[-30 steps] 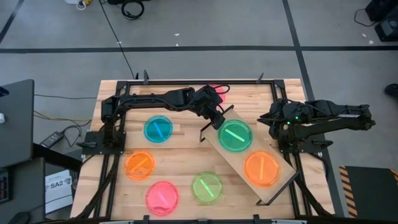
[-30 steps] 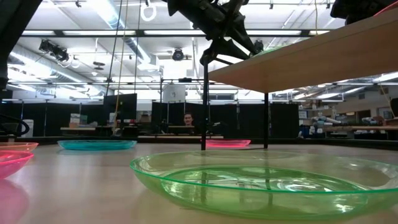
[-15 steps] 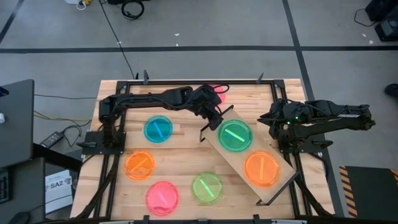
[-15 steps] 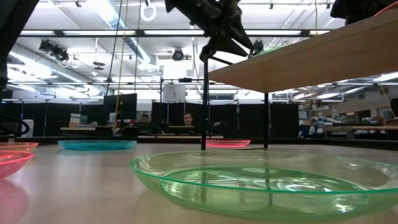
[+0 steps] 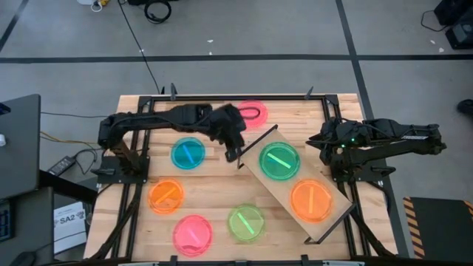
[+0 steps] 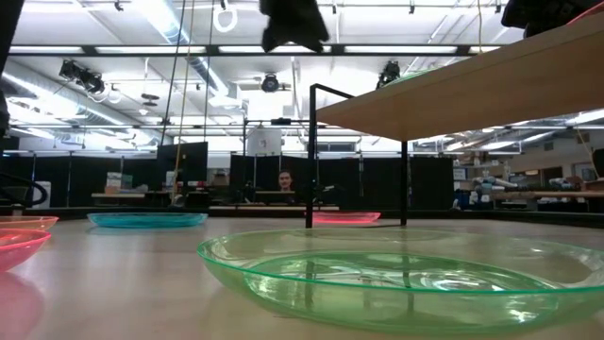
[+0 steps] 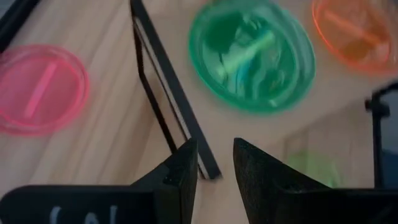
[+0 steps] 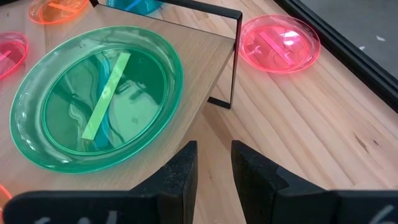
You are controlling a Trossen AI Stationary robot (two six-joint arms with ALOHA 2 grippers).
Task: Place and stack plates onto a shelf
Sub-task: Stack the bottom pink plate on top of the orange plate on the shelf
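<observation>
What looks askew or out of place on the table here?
The shelf sits diagonally across the table, out of line with its edges. The green plate and orange plate on it lie flat; nothing is spilled.

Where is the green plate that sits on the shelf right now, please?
In the high view, the green plate lies on the shelf at its upper-left end, beside the orange plate. The left end effector hangs just left of that shelf end.
</observation>
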